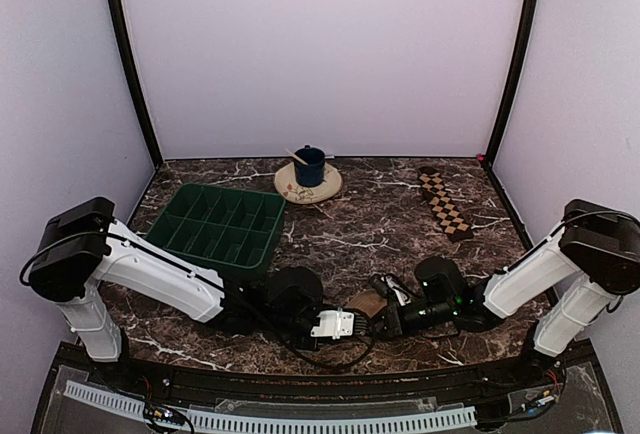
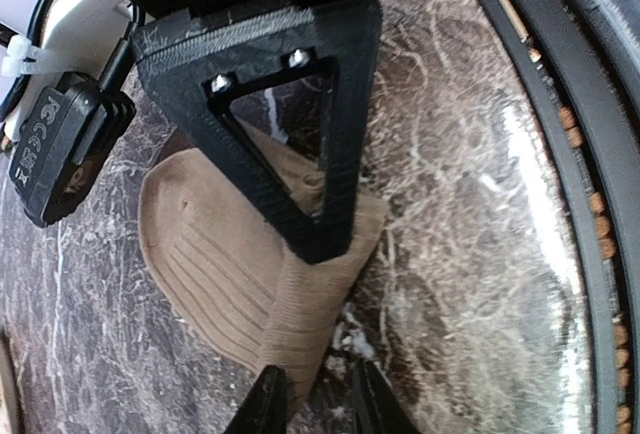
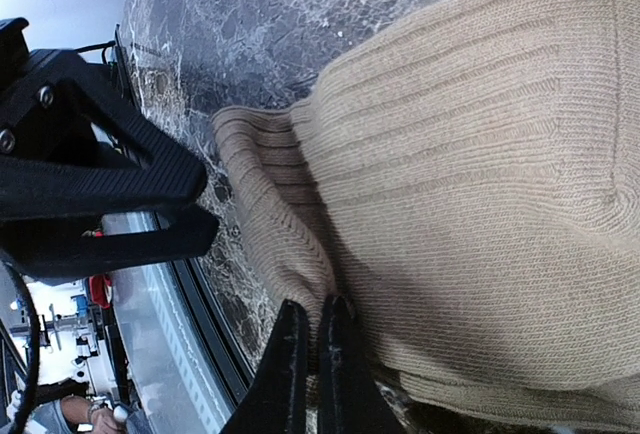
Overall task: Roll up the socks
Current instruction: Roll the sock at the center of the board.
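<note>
The tan-brown sock [image 1: 366,302] lies partly folded on the marble table near the front edge, between the two grippers. My right gripper [image 3: 312,319] is shut on a fold of this sock [image 3: 460,154] at its ribbed cuff. My left gripper [image 2: 318,404] is open, its tips low over the table, with the narrow ribbed end of the sock [image 2: 210,254] lying by its left finger. In the top view the left gripper [image 1: 345,324] and the right gripper [image 1: 385,322] almost meet. The checkered strip [image 1: 445,204] lies flat at the back right.
A green compartment tray [image 1: 220,224] stands at the left, close behind the left arm. A blue cup [image 1: 308,166] sits on a round plate [image 1: 330,189] at the back centre. The table's black front rim [image 2: 560,154] runs close beside the grippers.
</note>
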Action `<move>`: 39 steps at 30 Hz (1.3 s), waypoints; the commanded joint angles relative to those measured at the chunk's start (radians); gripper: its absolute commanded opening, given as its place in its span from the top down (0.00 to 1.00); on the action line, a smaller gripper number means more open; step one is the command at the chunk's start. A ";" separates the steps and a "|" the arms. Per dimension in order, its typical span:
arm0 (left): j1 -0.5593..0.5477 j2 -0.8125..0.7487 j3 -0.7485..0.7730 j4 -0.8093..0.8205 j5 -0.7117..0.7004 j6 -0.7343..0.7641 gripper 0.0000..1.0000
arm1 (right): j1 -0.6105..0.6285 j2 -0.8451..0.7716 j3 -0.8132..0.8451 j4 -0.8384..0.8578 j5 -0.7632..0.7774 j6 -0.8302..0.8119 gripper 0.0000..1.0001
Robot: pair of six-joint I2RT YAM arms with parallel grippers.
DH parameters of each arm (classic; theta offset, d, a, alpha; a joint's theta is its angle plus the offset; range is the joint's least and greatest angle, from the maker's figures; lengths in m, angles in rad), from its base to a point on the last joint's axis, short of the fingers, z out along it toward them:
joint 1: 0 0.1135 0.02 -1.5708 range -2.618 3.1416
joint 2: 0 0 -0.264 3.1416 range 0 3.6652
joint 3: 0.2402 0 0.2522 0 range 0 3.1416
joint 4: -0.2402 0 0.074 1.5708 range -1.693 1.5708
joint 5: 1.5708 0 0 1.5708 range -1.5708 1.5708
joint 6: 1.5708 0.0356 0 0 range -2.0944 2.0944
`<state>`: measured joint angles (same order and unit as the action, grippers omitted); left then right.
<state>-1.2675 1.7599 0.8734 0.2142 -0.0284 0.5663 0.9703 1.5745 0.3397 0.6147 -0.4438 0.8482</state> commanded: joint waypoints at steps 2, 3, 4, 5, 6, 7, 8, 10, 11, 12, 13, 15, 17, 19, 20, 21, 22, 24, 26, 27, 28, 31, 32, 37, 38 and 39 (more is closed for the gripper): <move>-0.005 0.030 -0.006 0.081 -0.069 0.059 0.73 | -0.007 0.002 -0.013 0.037 -0.016 0.007 1.00; -0.006 0.035 -0.007 0.094 -0.076 0.063 0.72 | -0.007 0.002 -0.015 0.037 -0.017 0.008 1.00; -0.006 0.038 -0.003 0.098 -0.075 0.068 0.72 | -0.007 0.002 -0.017 0.038 -0.017 0.008 1.00; -0.006 0.047 0.001 0.096 -0.072 0.071 0.72 | -0.007 0.002 -0.018 0.038 -0.017 0.009 1.00; -0.006 0.052 0.007 0.090 -0.069 0.074 0.72 | -0.007 0.002 -0.020 0.040 -0.018 0.009 1.00; -0.006 0.056 0.011 0.088 -0.067 0.076 0.72 | -0.008 0.002 -0.021 0.040 -0.019 0.010 1.00; -0.005 0.058 0.011 0.088 -0.064 0.077 0.72 | -0.007 0.002 -0.021 0.042 -0.019 0.011 1.00; -0.006 0.058 0.009 0.087 -0.060 0.080 0.72 | -0.007 0.002 -0.022 0.046 -0.021 0.011 1.00; -0.005 0.060 0.009 0.087 -0.057 0.083 0.72 | -0.007 0.004 -0.022 0.047 -0.023 0.012 1.00; -0.005 0.062 0.009 0.083 -0.054 0.084 0.72 | -0.007 0.003 -0.023 0.050 -0.023 0.012 1.00; -0.006 0.065 0.011 0.081 -0.053 0.087 0.72 | -0.007 0.004 -0.024 0.051 -0.024 0.012 1.00; -0.005 0.070 0.011 0.083 -0.054 0.092 0.72 | -0.007 0.006 -0.024 0.053 -0.029 0.014 1.00; -0.005 0.074 0.012 0.089 -0.057 0.096 0.72 | -0.007 0.008 -0.025 0.057 -0.031 0.015 1.00; -0.006 0.078 0.016 0.094 -0.054 0.099 0.72 | -0.007 0.009 -0.029 0.060 -0.034 0.018 1.00; -0.006 0.081 0.020 0.095 -0.052 0.099 0.72 | -0.007 0.007 -0.030 0.061 -0.033 0.017 1.00; -0.006 0.084 0.023 0.095 -0.051 0.101 0.72 | -0.007 0.007 -0.030 0.062 -0.036 0.018 1.00; -0.005 0.089 0.026 0.095 -0.049 0.102 0.72 | -0.007 0.007 -0.030 0.062 -0.037 0.018 1.00; -0.005 0.099 0.033 0.096 -0.048 0.108 0.71 | -0.007 0.007 -0.031 0.062 -0.040 0.020 1.00; -0.006 0.109 0.040 0.095 -0.048 0.113 0.71 | -0.007 0.006 -0.033 0.064 -0.043 0.021 1.00; -0.007 0.113 0.043 0.095 -0.048 0.116 0.71 | -0.007 0.006 -0.035 0.066 -0.044 0.023 1.00; -0.005 0.117 0.046 0.097 -0.048 0.117 0.71 | -0.007 0.006 -0.037 0.067 -0.046 0.023 1.00; -0.006 0.130 0.057 0.097 -0.042 0.123 0.71 | -0.007 0.009 -0.040 0.068 -0.049 0.025 1.00; -0.006 0.135 0.062 0.098 -0.040 0.126 0.71 | -0.007 0.009 -0.041 0.068 -0.050 0.025 1.00; -0.005 0.157 0.085 0.053 -0.004 0.136 0.84 | -0.007 0.010 -0.042 0.065 -0.053 0.025 1.00; -0.005 0.163 0.090 0.042 0.003 0.135 0.91 | -0.008 0.010 -0.042 0.064 -0.052 0.026 1.00; -0.005 0.169 0.096 0.028 0.016 0.135 0.95 | -0.007 0.009 -0.042 0.061 -0.051 0.024 1.00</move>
<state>-1.2682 1.9060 0.9382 0.2951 -0.0624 0.6907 0.9680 1.5761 0.3073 0.6567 -0.4786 0.8703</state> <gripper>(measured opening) 0.117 0.015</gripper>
